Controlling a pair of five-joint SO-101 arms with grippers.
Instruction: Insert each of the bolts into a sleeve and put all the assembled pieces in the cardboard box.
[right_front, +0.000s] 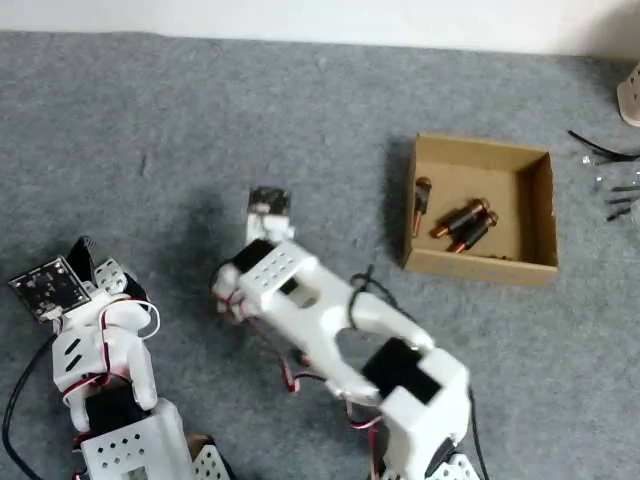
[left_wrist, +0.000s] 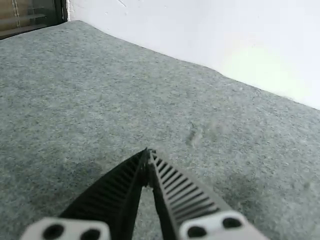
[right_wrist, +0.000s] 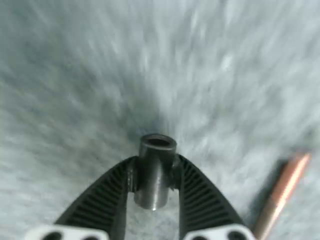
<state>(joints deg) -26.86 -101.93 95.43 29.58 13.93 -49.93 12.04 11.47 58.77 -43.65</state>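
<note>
My right gripper (right_wrist: 155, 169) is shut on a dark metal sleeve (right_wrist: 157, 149), which stands upright between the fingers with its open bore facing the camera, just above the grey carpet. A copper-coloured bolt (right_wrist: 283, 193) lies on the carpet close beside it. In the high view the right arm (right_front: 290, 285) bends down over the middle of the carpet and covers its own gripper. My left gripper (left_wrist: 149, 153) is shut with nothing in it, raised over bare carpet at the near left (right_front: 85, 250). The cardboard box (right_front: 536, 200) at the right holds three assembled pieces (right_front: 460, 218).
Grey carpet (right_front: 180, 130) covers the table. Thin black parts (right_front: 612, 190) lie right of the box, and a pale object (right_front: 630, 95) sits at the far right edge. A white wall (left_wrist: 225, 35) borders the carpet beyond the left gripper.
</note>
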